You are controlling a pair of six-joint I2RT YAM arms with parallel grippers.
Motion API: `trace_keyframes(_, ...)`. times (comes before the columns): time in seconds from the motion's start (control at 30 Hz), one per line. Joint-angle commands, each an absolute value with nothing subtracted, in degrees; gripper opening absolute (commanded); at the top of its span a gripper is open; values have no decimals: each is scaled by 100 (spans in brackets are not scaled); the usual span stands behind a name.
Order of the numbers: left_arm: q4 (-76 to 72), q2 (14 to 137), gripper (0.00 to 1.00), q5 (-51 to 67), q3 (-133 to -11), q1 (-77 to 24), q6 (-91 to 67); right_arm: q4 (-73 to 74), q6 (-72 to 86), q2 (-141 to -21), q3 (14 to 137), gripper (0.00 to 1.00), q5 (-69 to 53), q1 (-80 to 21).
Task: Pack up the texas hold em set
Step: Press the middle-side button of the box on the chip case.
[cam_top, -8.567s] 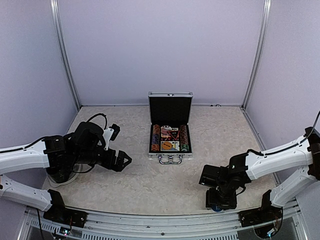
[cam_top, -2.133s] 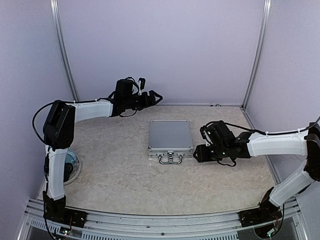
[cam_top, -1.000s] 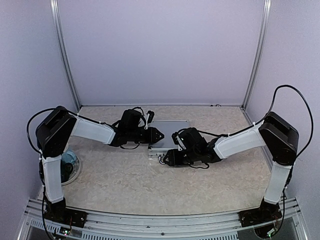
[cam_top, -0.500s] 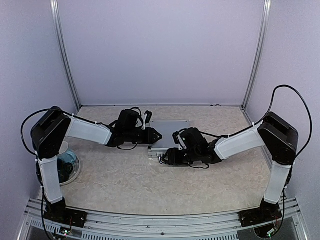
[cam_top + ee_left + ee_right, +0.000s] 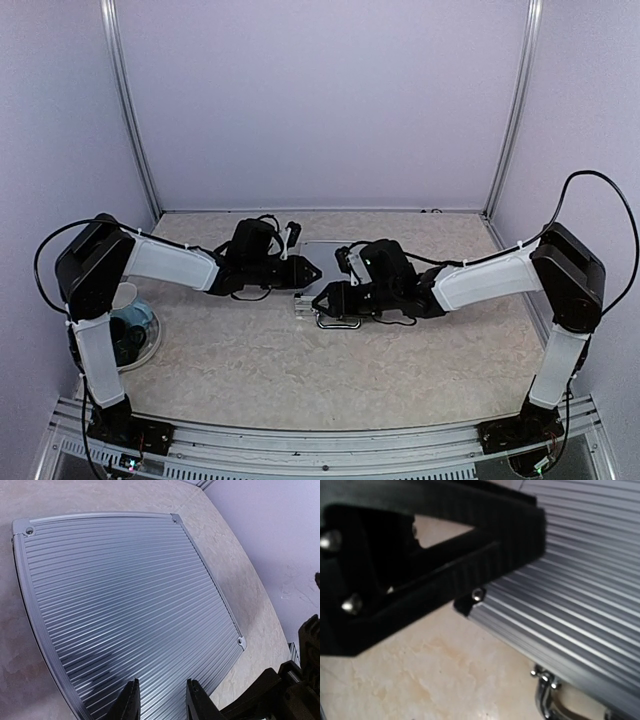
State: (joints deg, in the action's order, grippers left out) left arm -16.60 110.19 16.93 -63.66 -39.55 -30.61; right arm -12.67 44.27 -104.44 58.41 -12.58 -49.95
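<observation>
The silver ribbed case of the texas hold em set lies shut on the table, its chrome handle facing me. My left gripper reaches over the lid from the left. In the left wrist view its fingertips stand a little apart just above the ribbed lid, nothing between them. My right gripper is low at the case's front left edge, beside the handle. Its own fingers do not show in the right wrist view, where the left arm's black finger fills the top left. Cards and chips are hidden inside.
At the left table edge stands a clear plate with a dark blue cup and a pale cup, close to the left arm's base link. Walls and metal posts close off the back and sides.
The lid, open at first, is shut. Over the last second my right gripper has risen from in front of the handle to the case's front left edge; the left gripper has barely shifted.
</observation>
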Motion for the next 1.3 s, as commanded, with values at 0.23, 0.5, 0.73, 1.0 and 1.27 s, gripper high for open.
trace_keyframes(0.23, -1644, 10585, 32, 1626, -6100, -3886, -3089, -67, 3154, -10511, 6067, 14, -907, -4966)
trace_keyframes(0.5, -1633, 10638, 33, 1667, -6126, -3884, -3119, 364, 2800, -10809, 6306, 13, -417, -4918)
trace_keyframes(0.73, -1626, 10622, 33, 1652, -6108, -3876, -3103, 730, 2618, -11126, 6530, 12, -59, -4878)
trace_keyframes(1.0, -1635, 10670, 33, 1700, -6143, -3876, -3116, 902, 2461, -11449, 6677, 10, 339, -4878)
trace_keyframes(1.27, -1604, 10614, 33, 1710, -6111, -3876, -3133, 917, 2436, -11553, 6599, 6, 847, -4880)
